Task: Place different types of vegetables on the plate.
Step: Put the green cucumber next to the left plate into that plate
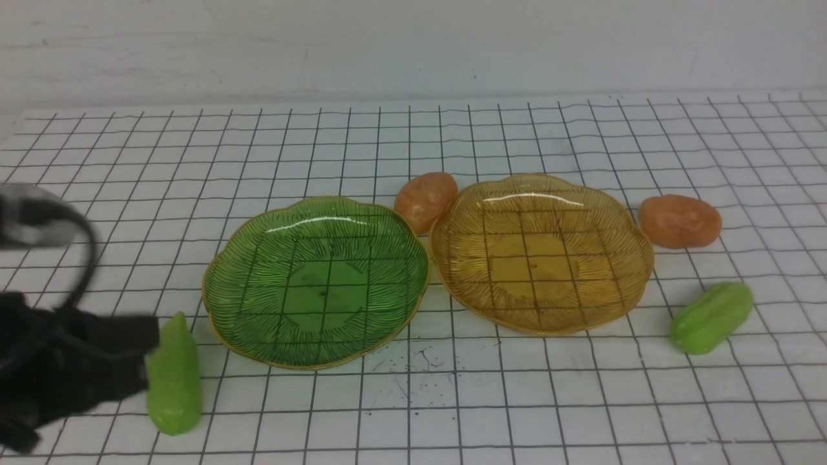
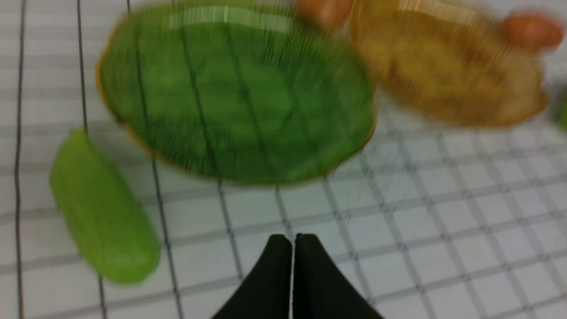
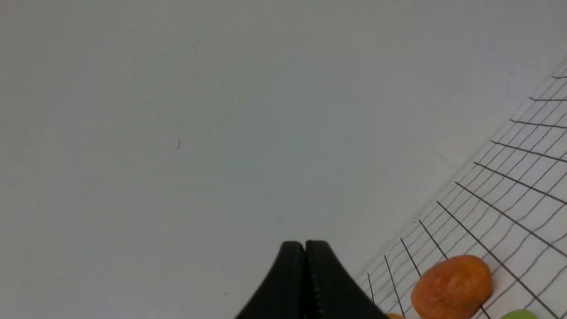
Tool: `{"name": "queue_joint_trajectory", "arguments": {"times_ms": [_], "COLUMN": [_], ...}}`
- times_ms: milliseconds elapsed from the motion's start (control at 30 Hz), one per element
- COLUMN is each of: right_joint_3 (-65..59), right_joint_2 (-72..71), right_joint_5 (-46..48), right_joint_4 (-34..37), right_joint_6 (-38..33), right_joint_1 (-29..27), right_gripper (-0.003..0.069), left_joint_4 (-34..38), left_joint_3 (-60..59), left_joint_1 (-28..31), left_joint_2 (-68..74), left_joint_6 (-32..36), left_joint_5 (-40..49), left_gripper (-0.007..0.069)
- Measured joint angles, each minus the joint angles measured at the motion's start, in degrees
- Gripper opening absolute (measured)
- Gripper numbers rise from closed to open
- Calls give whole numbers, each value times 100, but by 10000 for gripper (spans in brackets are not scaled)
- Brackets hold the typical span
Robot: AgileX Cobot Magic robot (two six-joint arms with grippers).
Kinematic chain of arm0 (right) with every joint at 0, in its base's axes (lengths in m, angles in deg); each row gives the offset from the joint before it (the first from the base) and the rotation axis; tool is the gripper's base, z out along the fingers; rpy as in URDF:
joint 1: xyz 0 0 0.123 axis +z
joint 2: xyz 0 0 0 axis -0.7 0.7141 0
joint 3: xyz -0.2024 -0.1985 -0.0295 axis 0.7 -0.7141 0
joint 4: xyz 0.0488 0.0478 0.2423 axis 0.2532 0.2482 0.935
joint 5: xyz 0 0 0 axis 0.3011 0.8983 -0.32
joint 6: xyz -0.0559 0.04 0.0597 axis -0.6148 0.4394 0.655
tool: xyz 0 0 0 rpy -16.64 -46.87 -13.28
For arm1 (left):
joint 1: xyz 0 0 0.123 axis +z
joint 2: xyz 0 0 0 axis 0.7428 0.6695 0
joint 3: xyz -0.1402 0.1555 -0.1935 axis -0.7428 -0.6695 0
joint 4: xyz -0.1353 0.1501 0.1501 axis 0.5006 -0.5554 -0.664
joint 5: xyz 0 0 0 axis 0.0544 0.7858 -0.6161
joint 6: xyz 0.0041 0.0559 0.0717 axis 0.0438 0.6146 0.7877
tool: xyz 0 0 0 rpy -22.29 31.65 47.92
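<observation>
Left gripper [image 2: 292, 243], jaws pressed together and empty, is seen well above the left cucumber [image 1: 173, 378], probably lined up for a first pick. Green plate [image 1: 316, 284], middle potato [image 1: 425, 200], amber plate [image 1: 543, 255], right potato [image 1: 680, 221] and right cucumber [image 1: 711, 316] are laid out on the grid mat [image 1: 452, 400], both plates bare. Right gripper [image 3: 304, 249] is likewise pinched together, nothing held.

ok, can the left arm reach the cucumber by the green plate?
Probably yes: the left arm is well above the cucumber, which lies apart from the green plate with nothing between arm and cucumber. Its jaws are shut, so they'd need opening first.
</observation>
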Motion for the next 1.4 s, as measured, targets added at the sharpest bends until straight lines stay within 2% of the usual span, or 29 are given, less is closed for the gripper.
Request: {"name": "queue_joint_trajectory", "arguments": {"times_ms": [100,200,233,300,333,400,433,467,600,733,800,1100,1133,1200,1267,1400], "right_joint_3": [551,1594,1594,2698,2782,3846,3923,4551,5237,5376,5376,5377,5377,5377,5377,5377], "right_joint_2": [16,495,546,1356,1426,2378,2452,3090,4046,4653,4856,4889,4889,4889,4889,4889], "right_joint_5": [1007,2191,2191,3366,3457,4635,4726,5456,6337,6716,6894,6937,6937,6937,6939,6939], "right_joint_4": [-229,-662,-690,-1022,-1022,-1300,-1337,-1440,-1499,-1324,-1057,-499,-500,-443,-428,-428], "right_joint_6": [-88,-651,-694,-1324,-1376,-1989,-2031,-2363,-2824,-3136,-3341,-3807,-3807,-3850,-3863,-3867], "right_joint_1": [0,0,0,0,0,0,0,0,0,0,0,0,0,0,0,0], "right_gripper": [-15,-15,-15,-15,-15,-15,-15,-15,-15,-15,-15,-15,-15,-15,-15,-15], "left_joint_4": [-647,-1003,-1025,-1354,-1378,-1585,-1598,-1653,-1679,-1755,-1840,-2364,-2383,-2590,-2640,-2656], "left_joint_3": [85,384,409,783,848,1271,1299,1501,1687,1707,1707,1711,1711,1713,1713,1713], "left_joint_1": [7,7,7,7,7,7,7,7,7,7,7,7,7,7,7,7], "left_joint_2": [665,1162,1162,1513,1537,1827,1868,2027,2351,2723,2962,4022,4022,4394,4573,4839], "left_joint_6": [-290,-713,-736,-1118,-1181,-1599,-1628,-1792,-1936,-1978,-1978,-2087,-2086,-2177,-2253,-2322], "left_joint_5": [609,949,961,1067,1078,1112,1111,1111,1024,848,708,-1,-13,-183,-231,-328], "left_gripper": [-8,-8,-8,-8,-8,-8,-8,-8,-6,28,82,505,513,601,626,628]}}
